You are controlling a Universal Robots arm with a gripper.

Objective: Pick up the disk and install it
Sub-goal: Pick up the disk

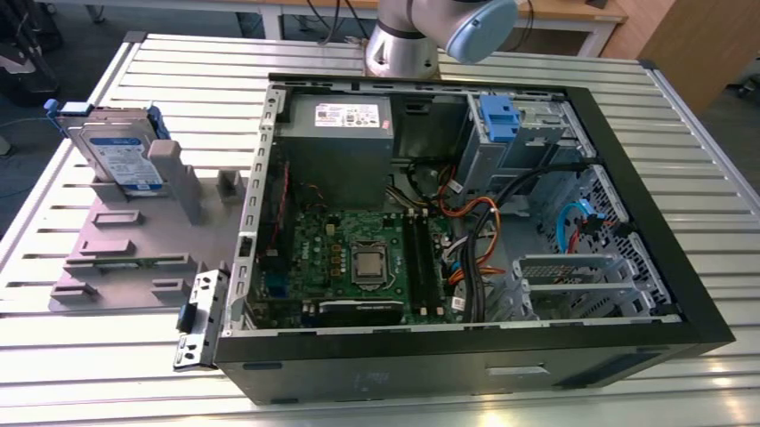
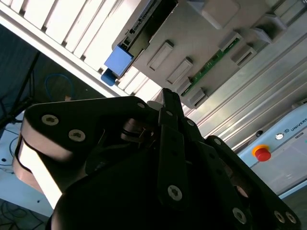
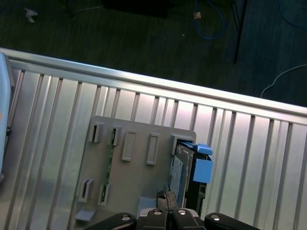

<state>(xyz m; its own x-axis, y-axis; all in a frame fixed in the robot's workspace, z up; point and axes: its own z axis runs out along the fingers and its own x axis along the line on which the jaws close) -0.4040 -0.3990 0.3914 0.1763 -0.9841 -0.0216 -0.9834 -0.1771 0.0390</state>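
The disk (image 1: 119, 153), a silver drive with a white-and-blue label in a blue carrier, stands on edge in a slot of the grey fixture (image 1: 119, 249) at the exterior view's left. In the first wrist view the disk (image 3: 183, 175) appears edge-on with its blue carrier tab beside it. My gripper (image 3: 167, 197) hangs well above the fixture, close to the disk's near end, with its fingers pressed together and nothing between them. In the second wrist view the shut gripper (image 2: 169, 96) points toward the fixture, and the disk's (image 2: 118, 60) blue carrier end lies beyond it.
The open computer case (image 1: 665, 267) lies on the slatted metal table (image 1: 71, 374), with a grey drive bay (image 1: 529, 142) and blue latch (image 1: 499, 116) at its far corner. A power supply (image 1: 338, 133), motherboard (image 1: 356, 258) and loose cables (image 1: 475, 231) sit inside. The arm's base (image 1: 404, 44) rises behind the case.
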